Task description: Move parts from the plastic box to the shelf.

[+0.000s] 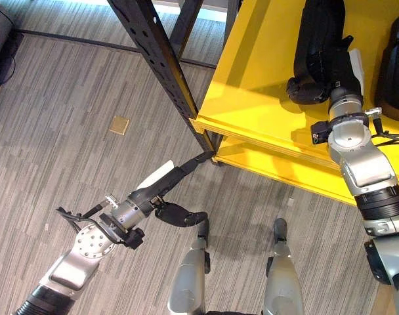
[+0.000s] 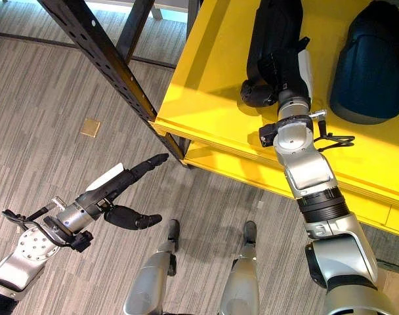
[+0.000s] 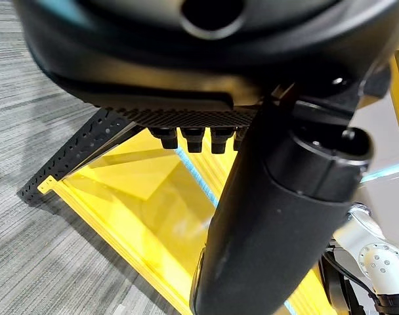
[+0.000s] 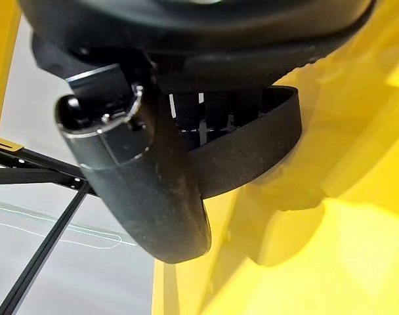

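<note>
A small tan square plate [image 1: 119, 125] lies flat on the grey striped floor [image 1: 48, 157], alone.

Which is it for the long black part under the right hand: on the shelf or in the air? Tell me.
On the shelf. The long black part lies on its side on the yellow shelf, with the right hand on its near end.

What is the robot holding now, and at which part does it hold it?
The right hand grips a black part at its near end, on the yellow shelf. The left hand holds nothing, fingers straight.

Two dark parts [image 2: 275, 46] [image 2: 370, 62] (both on shelf [image 2: 206, 98]); two hands [image 2: 288, 72] [image 2: 124, 180].
</note>
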You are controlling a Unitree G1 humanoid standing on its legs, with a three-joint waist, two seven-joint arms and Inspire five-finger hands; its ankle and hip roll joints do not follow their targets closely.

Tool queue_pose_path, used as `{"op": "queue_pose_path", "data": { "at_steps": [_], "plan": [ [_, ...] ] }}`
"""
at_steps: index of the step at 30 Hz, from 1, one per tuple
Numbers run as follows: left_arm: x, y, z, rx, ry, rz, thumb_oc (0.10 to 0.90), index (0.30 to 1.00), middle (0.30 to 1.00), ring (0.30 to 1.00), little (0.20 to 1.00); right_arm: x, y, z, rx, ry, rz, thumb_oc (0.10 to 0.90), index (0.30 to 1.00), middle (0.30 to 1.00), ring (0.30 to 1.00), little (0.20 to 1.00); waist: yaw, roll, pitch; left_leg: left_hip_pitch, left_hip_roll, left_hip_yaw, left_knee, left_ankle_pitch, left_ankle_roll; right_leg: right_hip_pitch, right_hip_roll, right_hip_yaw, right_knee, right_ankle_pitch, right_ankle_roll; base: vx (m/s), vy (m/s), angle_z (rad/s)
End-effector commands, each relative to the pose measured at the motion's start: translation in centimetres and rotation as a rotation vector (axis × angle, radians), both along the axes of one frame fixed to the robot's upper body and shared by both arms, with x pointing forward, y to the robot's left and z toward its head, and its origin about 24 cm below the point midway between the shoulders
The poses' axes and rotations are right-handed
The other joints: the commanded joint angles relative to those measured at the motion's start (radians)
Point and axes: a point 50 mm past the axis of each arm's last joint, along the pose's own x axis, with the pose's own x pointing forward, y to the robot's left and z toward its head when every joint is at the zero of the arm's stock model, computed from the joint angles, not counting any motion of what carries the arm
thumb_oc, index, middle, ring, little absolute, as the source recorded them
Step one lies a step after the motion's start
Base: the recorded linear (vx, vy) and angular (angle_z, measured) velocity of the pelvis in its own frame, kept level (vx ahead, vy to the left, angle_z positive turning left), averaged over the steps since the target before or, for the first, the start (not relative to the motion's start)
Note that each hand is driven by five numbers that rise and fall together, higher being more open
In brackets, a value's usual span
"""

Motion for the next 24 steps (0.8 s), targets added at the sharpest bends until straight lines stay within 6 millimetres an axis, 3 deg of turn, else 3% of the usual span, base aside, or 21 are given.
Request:
{"op": "queue_pose_path", "data": {
  "at_steps": [1, 2, 24],
  "plan": [
    [-0.3, -1.2, 2.4, -0.076, -0.153, -0.043, 0.900, 1.000, 1.000, 1.000, 1.000, 0.2, -0.6, 1.0, 0.058, -0.009, 0.006, 0.729, 0.761, 0.761, 0.761, 0.761, -0.002, 0.011, -0.015, 0.035, -0.003, 0.086, 0.046, -0.140, 0.068, -0.009, -0.006, -0.012, 0.119, -0.157, -0.028, 0.00, 0.000, 0.00],
    [-0.3, -1.2, 2.3, -0.080, -0.151, -0.043, 0.900, 1.000, 1.000, 1.000, 1.000, 0.2, -0.4, 1.0, 0.045, -0.005, 0.021, 0.900, 1.000, 1.000, 1.000, 1.000, 0.000, 0.010, -0.015, 0.034, -0.003, 0.086, 0.047, -0.141, 0.069, -0.009, -0.006, -0.013, 0.119, -0.158, -0.028, 0.00, 0.000, 0.00],
    [-0.3, -1.1, 2.5, -0.065, -0.122, -0.061, 0.900, 1.000, 1.000, 1.000, 1.000, 0.3, 1.5, 1.0, -0.052, -0.013, 0.112, 0.900, 1.000, 1.000, 1.000, 1.000, 0.013, 0.005, -0.016, 0.032, -0.003, 0.073, 0.062, -0.141, 0.072, 0.003, -0.006, -0.018, 0.125, -0.158, -0.028, 0.00, 0.000, 0.00]
  ]
}}
